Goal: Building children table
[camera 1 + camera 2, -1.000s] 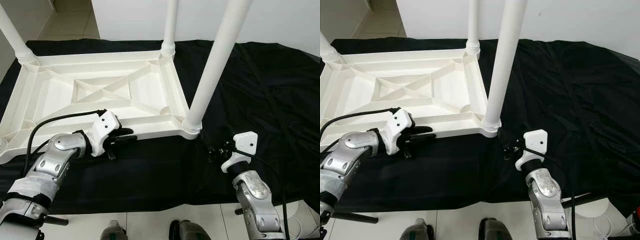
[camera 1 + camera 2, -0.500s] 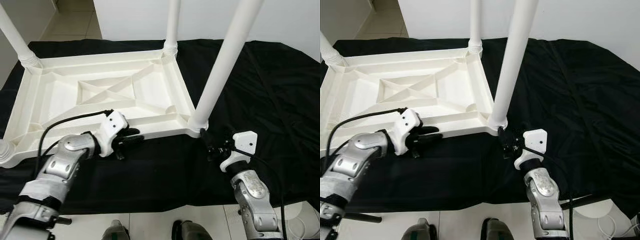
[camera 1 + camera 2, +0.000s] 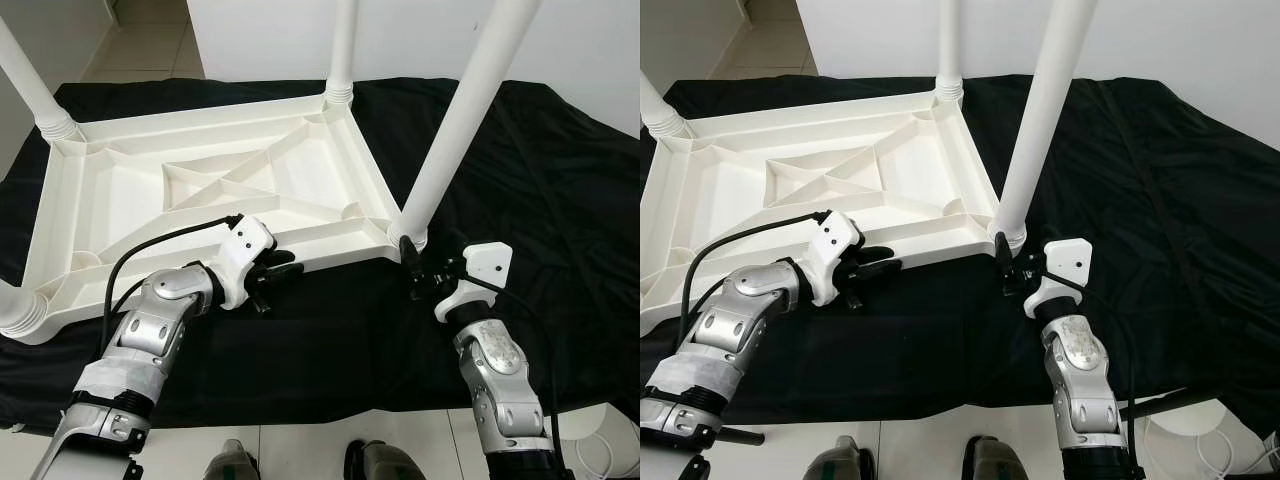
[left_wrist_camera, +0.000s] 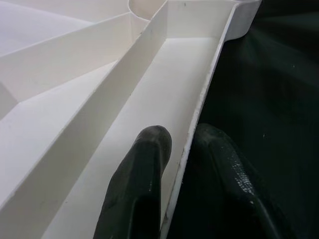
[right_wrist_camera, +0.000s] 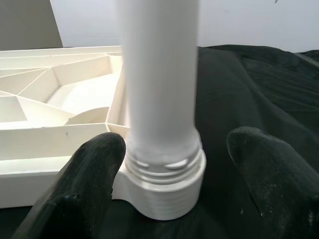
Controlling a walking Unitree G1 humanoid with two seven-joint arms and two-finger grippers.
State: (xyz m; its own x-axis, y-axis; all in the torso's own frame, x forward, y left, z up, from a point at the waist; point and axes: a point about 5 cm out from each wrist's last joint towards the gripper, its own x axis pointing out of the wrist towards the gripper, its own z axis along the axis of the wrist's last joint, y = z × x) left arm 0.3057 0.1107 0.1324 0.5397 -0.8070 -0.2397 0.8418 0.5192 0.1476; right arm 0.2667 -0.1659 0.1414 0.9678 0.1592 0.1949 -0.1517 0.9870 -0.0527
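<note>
Left wrist: hand (image 4: pixel 182 164) astride tabletop rim (image 4: pixel 209 94)

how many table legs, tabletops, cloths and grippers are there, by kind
table legs: 4 —
white tabletop, upside down: 1
black cloth: 1
grippers: 2 — left gripper, right gripper
total: 8

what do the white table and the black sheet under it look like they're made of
The upside-down table looks like moulded plastic: thin ribbed walls, smooth matte white, with a threaded socket under the near leg. The black sheet looks like soft woven cloth, since it wrinkles and drapes.
</note>
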